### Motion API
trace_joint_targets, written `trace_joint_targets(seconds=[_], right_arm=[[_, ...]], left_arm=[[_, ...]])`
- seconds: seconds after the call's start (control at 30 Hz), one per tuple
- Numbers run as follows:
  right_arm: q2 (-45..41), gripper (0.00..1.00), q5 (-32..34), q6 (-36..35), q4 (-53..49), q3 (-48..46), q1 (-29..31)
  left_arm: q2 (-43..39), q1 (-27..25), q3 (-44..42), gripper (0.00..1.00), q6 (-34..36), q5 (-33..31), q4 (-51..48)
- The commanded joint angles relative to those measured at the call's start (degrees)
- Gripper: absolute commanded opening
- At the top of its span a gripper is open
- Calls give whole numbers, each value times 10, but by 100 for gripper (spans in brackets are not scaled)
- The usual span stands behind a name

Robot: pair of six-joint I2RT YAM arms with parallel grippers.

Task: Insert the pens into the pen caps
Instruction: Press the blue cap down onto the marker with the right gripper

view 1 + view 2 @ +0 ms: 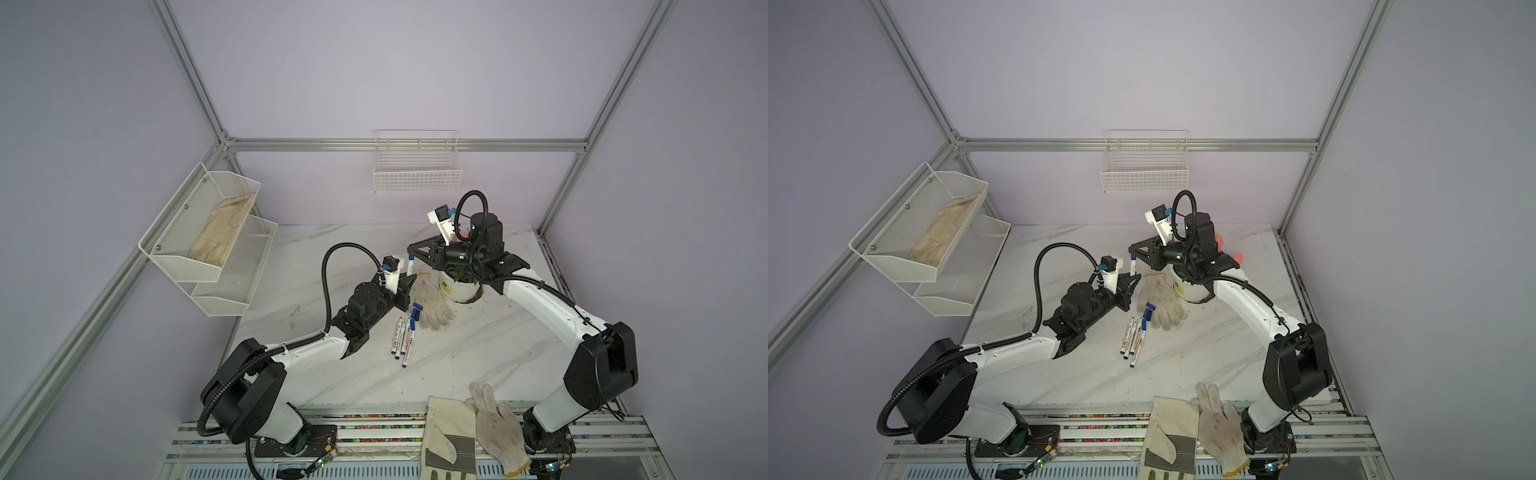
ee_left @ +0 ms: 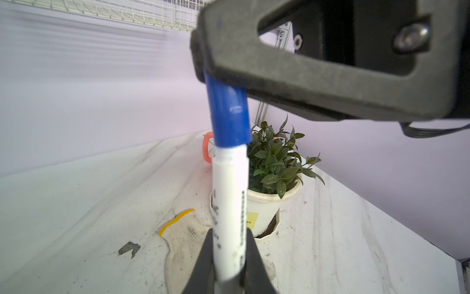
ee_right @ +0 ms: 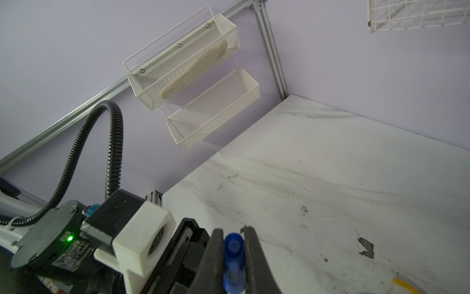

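My left gripper point(image 2: 229, 233) is shut on the lower barrel of a white pen point(image 2: 230, 193), holding it upright above the table. A blue pen cap point(image 2: 229, 114) sits on the pen's upper end, and my right gripper point(image 3: 233, 229) is shut on that cap point(image 3: 234, 252) from the side. In both top views the held pen point(image 1: 410, 268) point(image 1: 1133, 268) stands between the left gripper point(image 1: 412, 277) and the right gripper point(image 1: 410, 250). Several more pens point(image 1: 401, 338) point(image 1: 1133, 338) lie side by side on the table below, with loose blue caps point(image 1: 416, 309) point(image 1: 1148, 309) at their far end.
A white knitted glove point(image 1: 432, 303) lies beside the pens, next to a white plant pot point(image 1: 459, 289). Two more gloves point(image 1: 496, 428) hang over the table's front edge. A mesh shelf rack point(image 1: 208, 237) hangs on the left wall and a wire basket point(image 1: 417, 166) on the back wall.
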Motion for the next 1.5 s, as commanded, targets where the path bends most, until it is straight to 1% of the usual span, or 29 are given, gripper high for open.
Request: trace_joint_targets(seconds=[0.0,0.23,0.3,0.43,0.47,0.53,0.6,0.67,0.87,1.07,1.4,1.47], right_arm=[[-6,16,-14,-11,-83,-3,-2],[-34,22,43,-22,-83,21,-2],[-40,28,57,-22,-81,27,-2],[-53,45,87,-22,-70,35,-3],[-57,47,97,-25,-67,37,-3],[-63,49,115,-31,-67,43,-3],[-67,49,128,-34,-64,50,-3],[-68,49,130,-22,-50,52,-3],[-60,47,82,-6,-29,73,9],[-25,43,73,-41,-91,103,49],[-21,33,98,-38,-96,89,57],[-17,33,102,-42,-102,89,57]], left_arm=[[-46,2,-16,0,32,-34,155],[-41,-2,-30,0,32,-35,156],[-39,-3,-32,0,33,-35,158],[-32,-5,-35,0,33,-34,160],[-32,-5,-35,0,33,-32,162],[-32,-5,-37,0,33,-33,163],[-32,-8,-38,0,40,-32,162],[-13,-9,-40,0,41,-37,160],[-12,-12,-43,0,39,-33,150],[-13,-13,-43,0,34,-35,146],[-17,-13,-45,0,29,-36,140],[-17,-12,-46,0,29,-38,139]])
